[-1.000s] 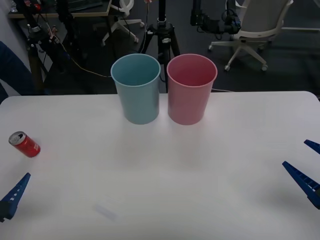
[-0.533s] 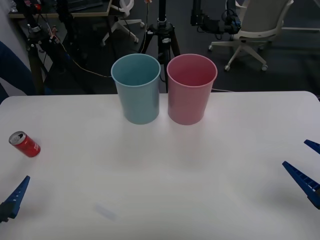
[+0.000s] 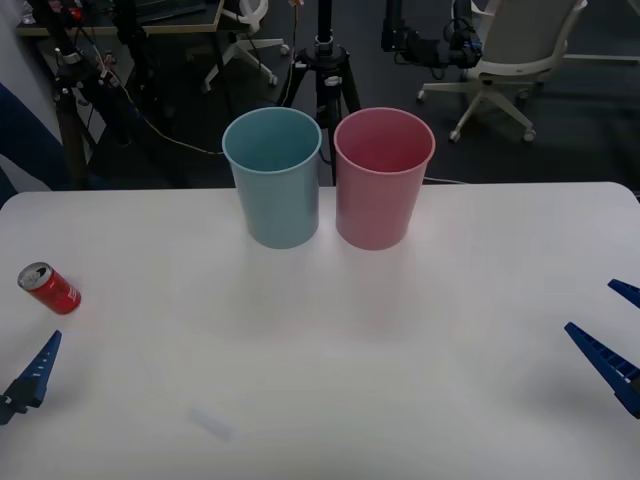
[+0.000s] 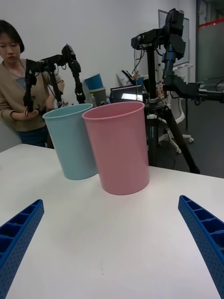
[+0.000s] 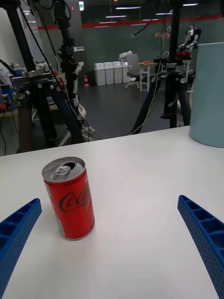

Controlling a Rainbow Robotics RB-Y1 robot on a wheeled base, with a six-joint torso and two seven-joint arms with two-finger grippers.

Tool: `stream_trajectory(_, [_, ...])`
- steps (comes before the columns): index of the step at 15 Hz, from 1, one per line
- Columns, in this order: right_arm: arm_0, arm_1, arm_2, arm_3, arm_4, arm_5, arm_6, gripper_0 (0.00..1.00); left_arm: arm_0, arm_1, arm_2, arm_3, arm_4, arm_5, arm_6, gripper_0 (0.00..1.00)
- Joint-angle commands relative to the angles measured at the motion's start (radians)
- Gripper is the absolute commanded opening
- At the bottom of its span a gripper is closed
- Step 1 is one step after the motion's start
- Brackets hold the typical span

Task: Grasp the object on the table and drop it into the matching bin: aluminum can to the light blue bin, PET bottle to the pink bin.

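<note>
The aluminum can (image 3: pixel 48 288), small and red with a silver top, stands upright near the left edge of the white table (image 3: pixel 330 340). My left gripper (image 5: pixel 109 201) is open just short of the can (image 5: pixel 69 198), which sits off-centre toward one finger. One blue left finger (image 3: pixel 32 372) shows in the front view. The light blue bin (image 3: pixel 272 180) and the pink bin (image 3: pixel 383 180) stand side by side at the table's far middle. My right gripper (image 3: pixel 590 305) waits open and empty at the right edge, facing both bins (image 4: pixel 119 147).
A black tripod (image 3: pixel 323 70) and an office chair (image 3: pixel 505 60) stand on the floor behind the bins. A faint pale mark (image 3: pixel 213 423) lies on the tabletop near the front. Wide bare table lies between the can and the bins.
The left gripper's visible finger has shifted slightly forward toward the can. The can, both bins and the right arm have not moved.
</note>
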Motion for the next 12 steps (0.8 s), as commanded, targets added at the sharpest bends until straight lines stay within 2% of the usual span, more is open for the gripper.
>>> stream_trajectory(1, [0.000, 0.000, 0.000, 0.000, 0.000, 0.000, 0.000, 1.00, -0.067, 0.011, -0.001, 0.097, -0.002, -0.014, -0.024, 1.00])
stream_trajectory(12, [0.000, 0.000, 0.000, 0.000, 0.000, 0.000, 0.000, 1.00, -0.283, 0.073, -0.003, 0.401, 0.004, -0.022, -0.098, 1.00])
